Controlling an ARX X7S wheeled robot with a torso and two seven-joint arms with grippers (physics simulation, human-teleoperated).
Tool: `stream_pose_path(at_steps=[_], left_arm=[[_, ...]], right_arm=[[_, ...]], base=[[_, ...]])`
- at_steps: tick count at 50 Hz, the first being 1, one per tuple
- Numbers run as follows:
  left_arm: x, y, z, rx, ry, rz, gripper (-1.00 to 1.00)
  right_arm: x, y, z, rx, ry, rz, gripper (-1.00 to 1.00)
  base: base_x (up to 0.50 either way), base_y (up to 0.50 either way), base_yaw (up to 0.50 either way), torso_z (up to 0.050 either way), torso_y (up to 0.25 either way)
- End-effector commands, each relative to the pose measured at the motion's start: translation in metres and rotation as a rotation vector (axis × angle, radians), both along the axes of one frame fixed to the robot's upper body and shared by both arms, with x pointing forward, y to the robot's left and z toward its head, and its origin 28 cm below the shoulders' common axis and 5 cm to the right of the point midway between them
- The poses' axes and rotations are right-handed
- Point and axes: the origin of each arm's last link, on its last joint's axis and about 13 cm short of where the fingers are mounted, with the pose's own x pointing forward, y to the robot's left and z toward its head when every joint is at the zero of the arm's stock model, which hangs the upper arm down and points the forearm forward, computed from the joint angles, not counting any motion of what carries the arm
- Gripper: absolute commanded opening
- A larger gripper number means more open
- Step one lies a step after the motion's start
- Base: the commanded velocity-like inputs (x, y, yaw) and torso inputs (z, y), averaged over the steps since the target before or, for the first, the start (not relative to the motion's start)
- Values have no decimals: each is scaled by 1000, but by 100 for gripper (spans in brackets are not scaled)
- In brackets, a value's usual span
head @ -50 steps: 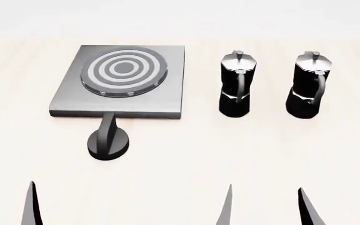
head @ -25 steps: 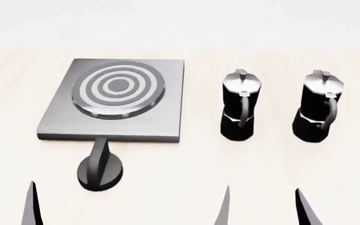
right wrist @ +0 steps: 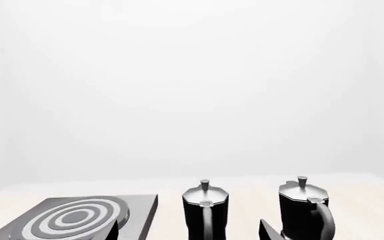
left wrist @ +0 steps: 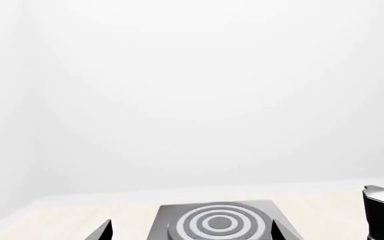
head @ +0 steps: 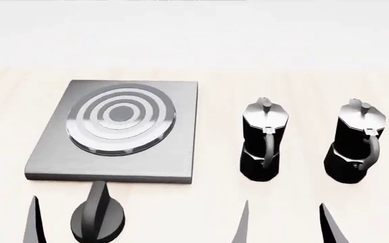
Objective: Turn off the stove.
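A pale wooden surface (head: 208,202) fills the head view. At the far left, one dark fingertip of the left tool (head: 33,221) pokes up from the bottom edge; its other finger is out of frame there. In the left wrist view two fingertips sit at the lower edge, set wide apart, holding nothing.

Just right of that fingertip, the black round knob (head: 97,216) stands on the surface, its ridge pointing away from the robot. Directly behind the knob lies the stove (head: 113,132), a flat square grey metal plate with a round burner of concentric rings, on the left half of the surface.

Right of the stove, well apart from it, two black-and-silver moka pots stand upright side by side: the nearer pot (head: 262,140) and the farther pot (head: 356,143).

At lower right, two fingertips of the right tool (head: 285,223) show, spread apart and empty.
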Motion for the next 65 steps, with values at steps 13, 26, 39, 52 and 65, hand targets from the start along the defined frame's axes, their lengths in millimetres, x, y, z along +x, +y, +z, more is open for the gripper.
stream_pose_path(at_steps=[13,26,39,52,65], left_arm=[[2,0,-2,-6,15,-4,100],[2,0,-3,-7,21,-4,100],[2,0,-4,-6,23,-5,100],[2,-1,-4,-2,24,-6,100],[2,-1,-4,3,24,-9,100]], right_arm=[[1,0,0,7,8,2,100],[1,0,-1,8,8,1,100],[0,2,-3,-7,16,31,100],[0,1,-3,-4,8,30,100],[0,2,-4,-3,8,31,100]], base=[[212,0,0,0,1],[246,0,0,0,0],[99,0,0,0,0],[0,0,0,0,0],[0,0,0,0,-29]])
